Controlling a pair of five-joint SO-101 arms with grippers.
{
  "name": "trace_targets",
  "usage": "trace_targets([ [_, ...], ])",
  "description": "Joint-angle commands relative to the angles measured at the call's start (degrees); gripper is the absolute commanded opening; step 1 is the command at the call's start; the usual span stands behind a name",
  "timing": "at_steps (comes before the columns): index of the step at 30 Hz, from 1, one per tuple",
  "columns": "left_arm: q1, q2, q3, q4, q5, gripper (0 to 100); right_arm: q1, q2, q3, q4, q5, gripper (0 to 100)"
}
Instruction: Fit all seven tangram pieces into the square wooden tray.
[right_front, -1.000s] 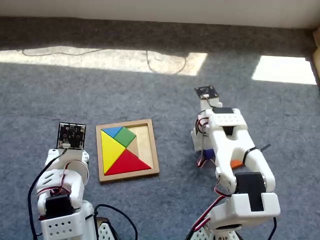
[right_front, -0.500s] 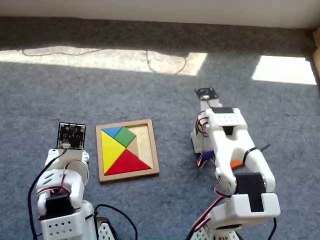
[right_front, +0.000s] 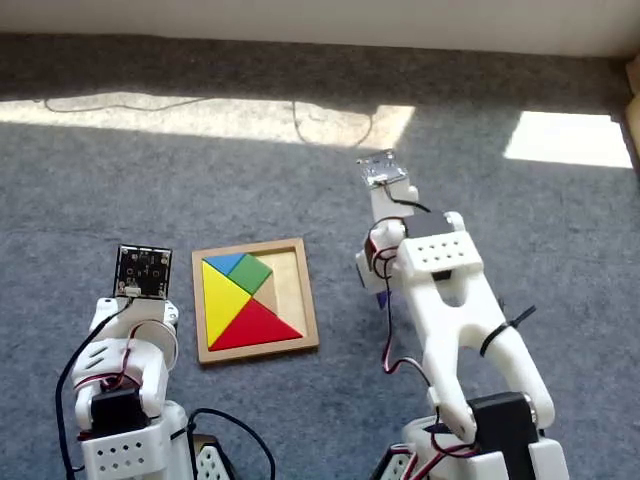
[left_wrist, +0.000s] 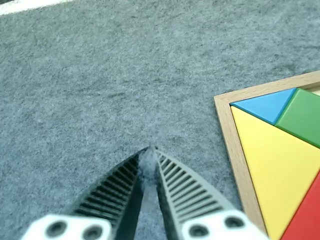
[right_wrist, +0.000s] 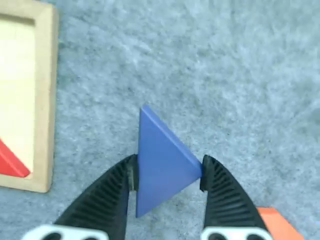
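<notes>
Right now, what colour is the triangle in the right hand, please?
Blue triangle, best in the right wrist view.

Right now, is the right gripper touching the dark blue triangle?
Touching. The right wrist view shows the right gripper clamping the dark blue triangle.

No readable text, labels, numbers or signs on anything.

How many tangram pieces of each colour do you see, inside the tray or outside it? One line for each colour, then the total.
yellow triangle: 1
red triangle: 1
light blue triangle: 1
green square: 1
dark blue triangle, held in the right tool: 1
orange piece: 1
brown triangle: 1
Total: 7
</notes>
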Motion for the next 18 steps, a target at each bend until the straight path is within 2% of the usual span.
trace_targets([
  [1,-0.7,-2.3,-2.6,-0.1,-0.3,1,-3.6,-3.5,-3.6,-0.2,-0.5,9.5],
  [11,-0.6,-2.3,-2.6,-0.1,-0.3,1,-11.5,-3.4,-8.1,-5.5,-0.1,9.4],
  [14,-0.6,-2.3,-2.6,-0.1,-0.3,1,-13.8,-3.4,-7.9,-7.8,4.1,9.4],
  [18,-0.5,-2.3,-2.6,-0.2,-0.3,1,-16.0,-3.3,-7.9,-10.7,5.5,9.4],
])
